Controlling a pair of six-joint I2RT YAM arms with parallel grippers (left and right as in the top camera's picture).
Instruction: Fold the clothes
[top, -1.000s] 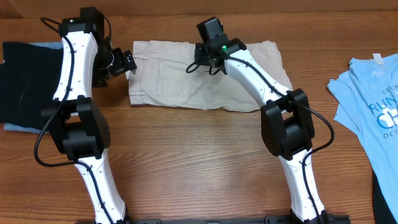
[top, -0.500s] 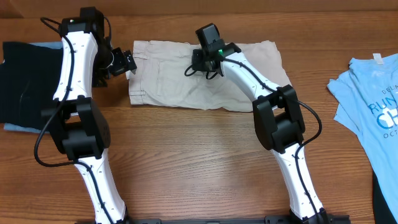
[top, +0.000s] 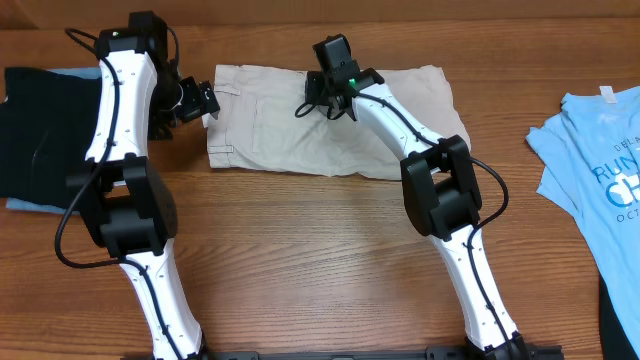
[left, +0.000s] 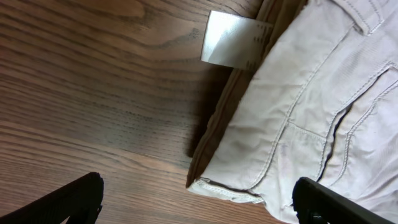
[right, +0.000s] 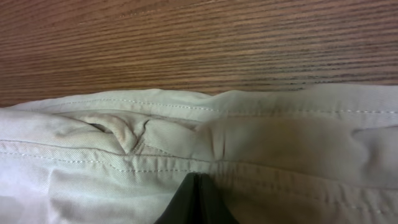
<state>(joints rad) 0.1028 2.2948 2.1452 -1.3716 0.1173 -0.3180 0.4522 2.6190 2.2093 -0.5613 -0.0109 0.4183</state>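
Observation:
The pale beige shorts lie flat at the back middle of the table. My left gripper is open at their left edge. In the left wrist view the shorts' hemmed corner lies between the spread fingers, with the small white label beyond it. My right gripper is over the shorts' upper middle. In the right wrist view its fingers are shut together with the tips down on the stitched, puckered fabric. No cloth shows between them.
A black folded garment lies at the far left on something light blue. A light blue printed T-shirt lies at the right edge, with dark cloth below it. Bare wood table lies in front.
My right gripper has shifted slightly left along the shorts' upper part, and its elbow has swung left. The left arm and the shorts have not visibly moved.

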